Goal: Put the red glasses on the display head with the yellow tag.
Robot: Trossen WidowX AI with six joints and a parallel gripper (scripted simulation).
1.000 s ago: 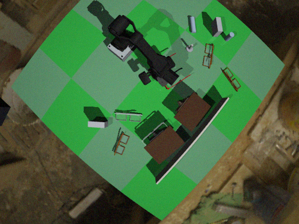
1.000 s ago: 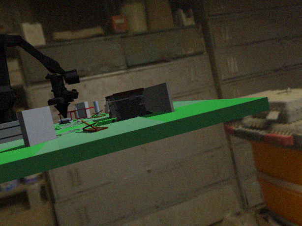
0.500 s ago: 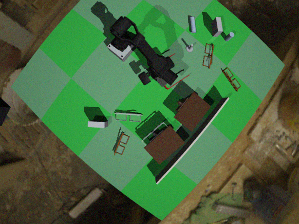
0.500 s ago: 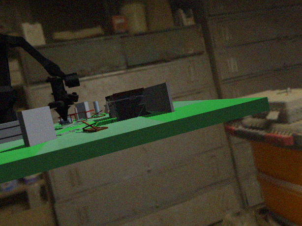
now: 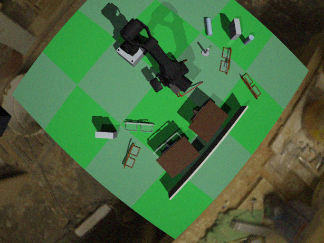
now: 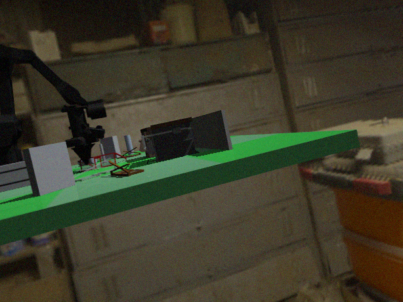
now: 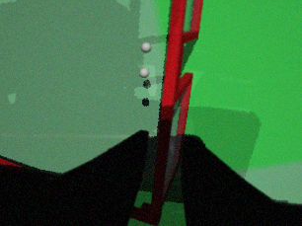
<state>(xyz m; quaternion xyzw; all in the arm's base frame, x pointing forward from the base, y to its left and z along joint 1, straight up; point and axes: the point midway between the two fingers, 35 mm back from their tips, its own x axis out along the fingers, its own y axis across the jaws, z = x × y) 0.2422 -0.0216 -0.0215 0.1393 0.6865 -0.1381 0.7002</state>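
Observation:
The red glasses (image 5: 192, 87) (image 6: 104, 155) (image 7: 174, 57) are low over or on the table, before the display heads; whether they touch it I cannot tell. My gripper (image 6: 86, 162) (image 7: 165, 142) is slightly open: the red front bar runs between the fingers with a gap on each side, and the rims lean to the right in the wrist view. In the top view the arm hides the fingertips. One display head (image 5: 208, 120) has no glasses visible. The other head (image 5: 178, 157) has white glasses (image 5: 165, 142) at its face. No yellow tag shows.
A long upright panel (image 5: 208, 153) (image 6: 211, 132) stands behind the heads. White glasses (image 5: 138, 123) and brown glasses (image 5: 131, 152) lie left; orange-brown glasses (image 5: 230, 60) (image 5: 251, 87) lie right. A white block (image 5: 105, 134) (image 6: 50, 169), another block (image 5: 236, 28) and cylinders (image 5: 209, 26) (image 5: 249, 39) stand farther out.

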